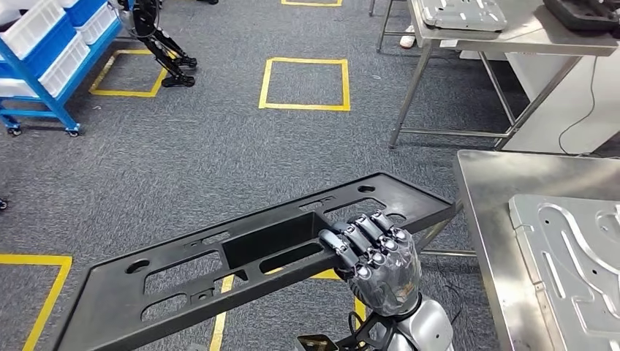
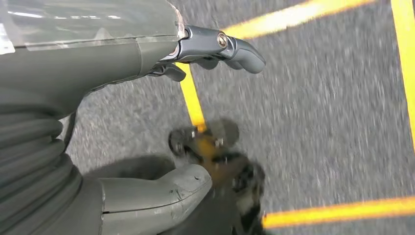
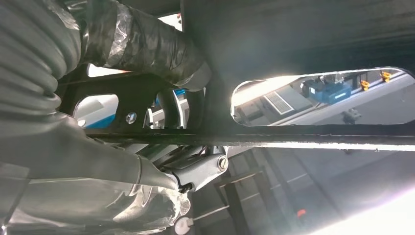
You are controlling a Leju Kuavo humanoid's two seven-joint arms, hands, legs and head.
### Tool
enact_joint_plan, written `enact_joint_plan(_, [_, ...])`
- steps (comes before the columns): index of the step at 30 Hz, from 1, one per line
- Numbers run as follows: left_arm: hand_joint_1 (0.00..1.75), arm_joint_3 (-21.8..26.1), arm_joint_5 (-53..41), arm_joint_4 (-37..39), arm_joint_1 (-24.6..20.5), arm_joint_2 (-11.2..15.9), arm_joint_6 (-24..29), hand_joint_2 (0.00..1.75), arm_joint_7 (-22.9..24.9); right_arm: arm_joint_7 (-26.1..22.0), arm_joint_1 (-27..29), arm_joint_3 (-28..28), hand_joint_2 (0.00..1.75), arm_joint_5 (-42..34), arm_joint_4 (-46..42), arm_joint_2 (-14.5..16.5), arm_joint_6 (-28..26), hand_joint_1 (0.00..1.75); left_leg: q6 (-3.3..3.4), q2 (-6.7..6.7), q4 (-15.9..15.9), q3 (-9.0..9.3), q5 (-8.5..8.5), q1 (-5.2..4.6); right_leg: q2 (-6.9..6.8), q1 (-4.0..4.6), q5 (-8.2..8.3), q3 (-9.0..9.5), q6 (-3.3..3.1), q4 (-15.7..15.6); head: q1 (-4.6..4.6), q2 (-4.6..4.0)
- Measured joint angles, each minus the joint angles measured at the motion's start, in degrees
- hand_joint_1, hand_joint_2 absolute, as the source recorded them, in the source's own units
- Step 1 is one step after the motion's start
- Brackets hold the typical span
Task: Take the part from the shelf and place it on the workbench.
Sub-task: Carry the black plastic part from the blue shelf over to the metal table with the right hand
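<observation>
The part is a long flat black plastic panel (image 1: 256, 248) with slots and holes, carried level above the carpet. My right hand (image 1: 376, 259) grips its near edge close to the right end, fingers hooked over the rim. From the right wrist view I look up at the panel's underside (image 3: 303, 39), with my right hand (image 3: 147, 166) clamped on its edge. My left hand (image 2: 195, 112) hangs over the floor with fingers apart and nothing in it. The steel workbench (image 1: 490, 219) lies at the right, just beyond the panel's right end.
A silver metal plate (image 1: 577, 256) lies on the workbench. A second steel table (image 1: 512, 36) stands farther back. A blue rack with white bins (image 1: 51, 51) is at the far left. Yellow floor squares (image 1: 303, 84) mark the grey carpet, and another robot's legs (image 1: 164, 47) stand at the back.
</observation>
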Motion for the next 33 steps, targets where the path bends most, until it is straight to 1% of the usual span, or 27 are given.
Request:
enact_joint_plan(1, [0.00, 0.02, 0.01, 0.00, -0.06, -0.02, -0.01, 1.75, 0.03, 0.03, -0.01, 0.00, 1.75, -0.01, -0.02, -0.04, -0.01, 1.75, 0.42, 0.65, -0.29, 0.02, 0.26, 0.08, -1.14, 0.08, -0.74, -0.49, 0.23, 1.00, 0.07, 0.00])
enact_joint_plan(3, [0.00, 0.06, 0.01, 0.00, -0.09, -0.03, -0.03, 1.75, 0.11, 0.10, -0.04, 0.00, 1.75, -0.05, -0.07, -0.13, -0.01, 1.75, 1.03, 2.05, -0.62, -0.02, 0.53, 0.05, -4.41, 0.18, -3.95, -2.85, 0.57, 6.31, 0.22, 0.00])
enact_joint_plan(5, [0.00, 0.13, -0.01, 0.00, 0.14, 0.00, -0.04, 1.75, 0.22, 0.11, -0.03, 0.00, 1.75, -0.15, -0.09, -0.24, -0.01, 1.75, 1.25, 3.65, -0.61, -0.13, 0.49, -0.10, -5.83, 0.03, -6.85, -5.79, 0.86, 12.90, 0.28, 0.00])
enact_joint_plan(6, [0.00, 0.15, -0.01, 0.00, 0.24, 0.02, -0.03, 1.75, 0.26, 0.08, 0.01, 0.00, 1.75, -0.22, -0.09, -0.31, 0.00, 1.75, 1.27, 4.46, -0.61, -0.14, 0.45, -0.15, -6.10, -0.06, -7.02, -6.34, 0.94, 14.34, 0.28, 0.00])
enact_joint_plan(7, [0.00, 0.16, -0.02, 0.00, 0.27, 0.02, -0.03, 1.75, 0.28, 0.04, 0.03, 0.00, 1.75, -0.29, -0.09, -0.37, 0.00, 1.75, 1.25, 5.20, -0.60, -0.13, 0.41, -0.18, -6.37, -0.12, -6.13, -5.80, 0.93, 13.62, 0.28, 0.00])
enact_joint_plan(8, [0.00, 0.17, -0.04, 0.00, 0.23, 0.02, -0.02, 1.75, 0.29, 0.01, 0.03, 0.00, 1.75, -0.34, -0.09, -0.40, 0.00, 1.75, 1.20, 5.86, -0.60, -0.06, 0.35, -0.21, -6.83, -0.13, -4.52, -4.24, 0.81, 10.97, 0.28, 0.00])
enact_joint_plan(10, [0.00, 0.17, -0.15, 0.01, 0.13, -0.05, 0.03, 1.75, 0.29, -0.03, -0.04, 0.00, 1.75, -0.39, -0.13, -0.41, -0.01, 1.75, 0.91, 6.98, -0.57, 0.18, 0.11, -0.37, -9.32, 0.35, -1.68, 0.04, 0.18, 3.33, 0.29, 0.00])
enact_joint_plan(11, [0.00, 0.17, -0.23, 0.01, 0.09, -0.08, 0.07, 1.75, 0.29, -0.05, -0.09, 0.00, 1.75, -0.40, -0.15, -0.40, -0.01, 1.75, 0.69, 7.49, -0.54, 0.27, -0.01, -0.49, -10.38, 0.68, -1.05, 1.44, -0.19, 0.63, 0.27, 0.00])
enact_joint_plan(12, [0.00, 0.17, -0.30, 0.01, 0.08, -0.11, 0.10, 1.75, 0.29, -0.08, -0.15, 0.00, 1.75, -0.40, -0.17, -0.39, -0.01, 1.75, 0.43, 8.00, -0.55, 0.35, -0.10, -0.60, -11.04, 0.99, -0.96, 2.07, -0.49, -0.79, 0.28, 0.00])
enact_joint_plan(14, [0.00, 0.18, -0.38, 0.01, -0.02, -0.13, 0.13, 1.75, 0.29, -0.12, -0.18, 0.00, 1.75, -0.39, -0.20, -0.37, -0.01, 1.75, -0.14, 9.24, -0.66, 0.57, -0.24, -0.75, -10.07, 1.09, -0.89, 1.95, -0.93, -1.19, 0.25, 0.00])
enact_joint_plan(15, [0.00, 0.18, -0.39, 0.00, -0.12, -0.11, 0.15, 1.75, 0.29, -0.14, -0.15, 0.00, 1.75, -0.39, -0.23, -0.37, -0.01, 1.75, -0.45, 9.03, -0.50, 0.67, -0.54, -0.68, -9.39, 0.90, -0.70, 2.02, -1.16, -1.46, 0.26, 0.00])
enact_joint_plan(17, [0.00, 0.19, -0.39, 0.00, -0.28, -0.10, 0.19, 1.75, 0.29, -0.19, -0.18, 0.00, 1.75, -0.39, -0.27, -0.33, -0.01, 1.75, -0.95, 6.60, 2.11, -0.26, -2.56, -0.53, -8.13, 0.39, -0.28, 2.25, -1.76, -2.10, 0.22, 0.00])
enact_joint_plan(18, [0.00, 0.19, -0.39, 0.00, -0.27, -0.09, 0.21, 1.75, 0.29, -0.20, -0.21, 0.00, 1.75, -0.39, -0.28, -0.30, -0.01, 1.75, -1.12, 4.83, 5.06, -1.59, -4.29, -0.36, -7.53, 0.26, -0.17, 2.27, -1.95, -2.21, 0.22, 0.00])
enact_joint_plan(19, [0.00, 0.18, -0.39, 0.01, -0.20, -0.09, 0.21, 1.75, 0.30, -0.20, -0.25, 0.00, 1.75, -0.40, -0.28, -0.27, -0.01, 1.75, -1.24, 3.74, 8.67, -3.32, -6.07, -0.31, -6.86, 0.21, -0.14, 2.20, -2.11, -2.17, 0.21, 0.00])
enact_joint_plan(20, [0.00, 0.18, -0.40, 0.01, -0.06, -0.09, 0.21, 1.75, 0.31, -0.21, -0.23, 0.00, 1.75, -0.39, -0.28, -0.25, -0.01, 1.75, -1.37, 3.27, 12.06, -4.99, -7.38, -0.28, -6.12, 0.21, -0.14, 2.11, -2.19, -2.06, 0.21, 0.00])
enact_joint_plan(21, [0.00, 0.17, -0.43, 0.01, 0.08, -0.08, 0.22, 1.75, 0.32, -0.24, -0.20, 0.00, 1.75, -0.38, -0.27, -0.24, -0.01, 1.75, -1.50, 3.11, 14.17, -6.10, -7.73, -0.23, -5.28, 0.20, -0.16, 2.05, -2.17, -1.91, 0.21, 0.00])
enact_joint_plan(22, [0.00, 0.17, -0.46, 0.01, 0.17, -0.08, 0.22, 1.75, 0.32, -0.27, -0.17, 0.00, 1.75, -0.37, -0.27, -0.24, -0.01, 1.75, -1.60, 3.03, 14.23, -6.28, -6.89, -0.14, -4.41, 0.17, -0.21, 2.00, -2.11, -1.70, 0.21, 0.00])
enact_joint_plan(23, [0.00, 0.18, -0.50, 0.01, 0.21, -0.07, 0.24, 1.75, 0.31, -0.30, -0.16, 0.00, 1.75, -0.33, -0.27, -0.24, -0.01, 1.75, -1.71, 2.84, 12.19, -5.47, -5.05, 0.01, -3.54, 0.10, -0.30, 1.96, -1.99, -1.44, 0.20, 0.00])
enact_joint_plan(24, [0.00, 0.18, -0.53, 0.01, 0.19, -0.07, 0.26, 1.75, 0.31, -0.35, -0.16, 0.00, 1.75, -0.31, -0.27, -0.24, -0.01, 1.75, -1.81, 2.17, 8.75, -4.03, -2.84, 0.24, -2.74, 0.02, -0.46, 1.91, -1.77, -1.09, 0.21, 0.00])
enact_joint_plan(25, [0.00, 0.18, -0.56, 0.01, 0.16, -0.06, 0.27, 1.75, 0.29, -0.40, -0.18, 0.00, 1.75, -0.25, -0.28, -0.23, -0.01, 1.75, -1.88, 0.87, 5.40, -2.59, -1.33, 0.44, -2.03, 0.01, -0.65, 1.74, -1.48, -0.67, 0.21, 0.00])
enact_joint_plan(26, [0.00, 0.18, -0.60, 0.01, 0.13, -0.06, 0.27, 1.75, 0.26, -0.46, -0.19, 0.00, 1.75, -0.14, -0.28, -0.21, -0.01, 1.75, -1.77, -0.37, 2.90, -1.48, -0.50, 0.60, -1.35, -0.01, -0.80, 1.44, -1.15, -0.23, 0.22, 0.00])
enact_joint_plan(27, [0.00, 0.17, -0.66, 0.01, 0.10, -0.06, 0.26, 1.75, 0.22, -0.54, -0.18, 0.00, 1.75, -0.02, -0.30, -0.17, 0.00, 1.75, -1.57, -1.32, 1.60, -0.95, -0.37, 0.65, -0.76, -0.05, -0.83, 1.08, -0.79, 0.09, 0.22, 0.00])
enact_joint_plan(28, [0.00, 0.18, -0.75, 0.01, 0.07, -0.05, 0.25, 1.75, 0.19, -0.58, -0.14, 0.00, 1.75, 0.10, -0.34, -0.14, 0.01, 1.75, -1.25, -1.67, 1.35, -0.83, -0.62, 0.54, -0.17, -0.10, -0.73, 0.76, -0.42, 0.19, 0.23, 0.00])
enact_joint_plan(29, [0.00, 0.18, -0.85, 0.01, 0.03, -0.03, 0.24, 1.75, 0.15, -0.62, -0.06, 0.00, 1.75, 0.22, -0.40, -0.10, 0.01, 1.75, -0.78, -1.20, 1.15, -0.79, -0.50, 0.49, 0.47, -0.20, -0.53, 0.52, -0.06, 0.14, 0.23, 0.00])
enact_joint_plan(30, [0.00, 0.19, -0.93, 0.01, -0.02, -0.02, 0.25, 1.75, 0.14, -0.66, 0.07, 0.00, 1.75, 0.32, -0.50, -0.08, 0.01, 1.75, -0.35, -0.55, 0.92, -0.75, -0.29, 0.46, 0.49, -0.30, -0.45, 0.37, 0.25, 0.14, 0.22, 0.00])
enact_joint_plan(31, [0.00, 0.19, -0.99, 0.01, -0.08, 0.00, 0.25, 1.75, 0.12, -0.73, 0.18, 0.00, 1.75, 0.39, -0.65, -0.08, 0.00, 1.75, 0.09, 0.08, 0.62, -0.65, -0.06, 0.46, -0.44, -0.26, -0.77, 0.09, 0.53, 0.62, 0.27, 0.00])
enact_joint_plan(33, [0.00, 0.19, -1.05, 0.01, -0.19, 0.01, 0.26, 1.75, 0.08, -0.96, 0.29, 0.00, 1.75, 0.51, -0.88, -0.04, -0.01, 1.75, 0.83, 1.51, 0.10, -0.48, 0.25, 0.43, -3.77, -0.20, -3.23, -1.85, 0.98, 4.83, 0.36, 0.00])
